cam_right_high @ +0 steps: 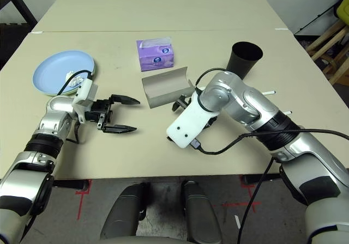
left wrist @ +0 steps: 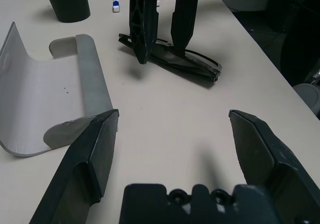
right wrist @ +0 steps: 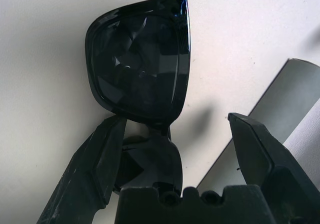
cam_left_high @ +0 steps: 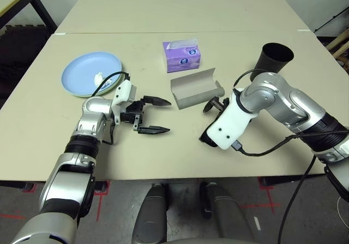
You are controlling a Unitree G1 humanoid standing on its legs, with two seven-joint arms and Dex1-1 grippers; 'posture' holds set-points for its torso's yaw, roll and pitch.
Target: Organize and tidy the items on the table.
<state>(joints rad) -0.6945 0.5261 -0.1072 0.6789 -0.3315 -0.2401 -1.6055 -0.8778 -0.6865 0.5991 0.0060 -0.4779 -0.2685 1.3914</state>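
Head camera: on the beige tabletop (cam_left_high: 43, 129), the left gripper (cam_left_high: 154, 115) hovers with jaws spread and empty, pointing right toward the grey glasses case (cam_left_high: 193, 87), which lies open at centre. The right gripper (cam_right_high: 184, 103) angles down over the black sunglasses (cam_left_high: 211, 104) just right of the case, jaws released. Far left, a crumpled tissue (cam_left_high: 98, 79) rests on the light blue plate (cam_left_high: 82, 72); the purple tissue box (cam_left_high: 182, 55) stands beyond the case, the black cup (cam_left_high: 272, 58) far right.

Left wrist camera: the right gripper's fingers (left wrist: 140, 24) stand over the sunglasses; a blue-capped pen (left wrist: 115, 2) lies beside the cup.

Right wrist camera: open jaws straddle the sunglasses without gripping them.
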